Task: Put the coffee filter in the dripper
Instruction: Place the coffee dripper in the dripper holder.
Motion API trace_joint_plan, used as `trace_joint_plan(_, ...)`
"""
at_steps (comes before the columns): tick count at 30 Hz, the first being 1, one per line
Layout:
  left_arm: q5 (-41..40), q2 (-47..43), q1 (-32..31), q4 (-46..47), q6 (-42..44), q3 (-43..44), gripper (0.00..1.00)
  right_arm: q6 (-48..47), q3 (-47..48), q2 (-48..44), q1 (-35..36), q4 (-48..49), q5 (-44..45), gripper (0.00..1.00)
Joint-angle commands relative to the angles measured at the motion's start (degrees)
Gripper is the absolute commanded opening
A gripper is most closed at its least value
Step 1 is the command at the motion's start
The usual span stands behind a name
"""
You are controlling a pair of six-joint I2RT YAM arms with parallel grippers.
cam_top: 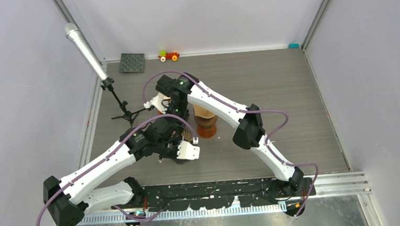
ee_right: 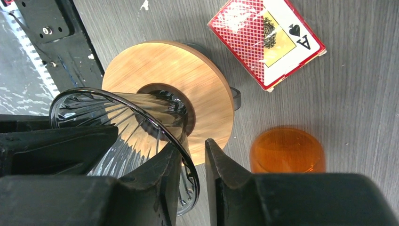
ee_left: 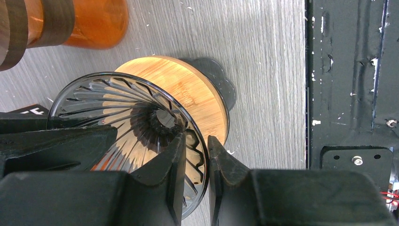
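Observation:
The dripper is a ribbed clear glass cone on a round wooden base, standing on the grey table. My left gripper is shut on its rim, one finger inside the cone and one outside. My right gripper straddles the rim from the opposite side. Its jaws stand open, and the outer finger is clear of the glass. In the top view both grippers meet over the dripper and hide it. A tan paper cone, apparently the coffee filter, sits on top of an orange and dark-wood stand. Neither gripper holds it.
A red playing-card box lies just beyond the dripper. The stand's orange base is right beside my right gripper. A microphone on a small tripod stands at the left. A dark square pad and a small toy lie at the back wall.

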Motion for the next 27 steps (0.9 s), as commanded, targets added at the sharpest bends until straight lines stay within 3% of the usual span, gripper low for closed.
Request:
trace_joint_plan(1, -0.58, 1.06, -0.06, -5.66, -1.74, -0.66, 0.05, 0.25, 0.54, -1.27, 0.21, 1.12, 2.37, 0.30)
trace_joint_plan(10, 0.74, -0.99, -0.05, -5.81, -1.73, -0.17, 0.26, 0.41, 0.91, -2.77, 0.25, 0.86, 2.82, 0.33)
trace_joint_plan(13, 1.08, -0.95, -0.05, -5.84, -1.56, -0.03, 0.37, 0.68, 0.73, -3.09, 0.23, 0.78, 2.82, 0.34)
trace_joint_plan(18, 1.04, -1.31, -0.05, -5.55, -1.59, -0.35, 0.44, 0.63, 0.60, -3.54, 0.24, 0.54, 3.37, 0.38)
trace_joint_plan(27, 0.01, -3.63, -0.05, -5.29, -1.39, -0.03, 0.45, 0.47, 1.04, -5.10, 0.26, 0.43, 4.30, 0.47)
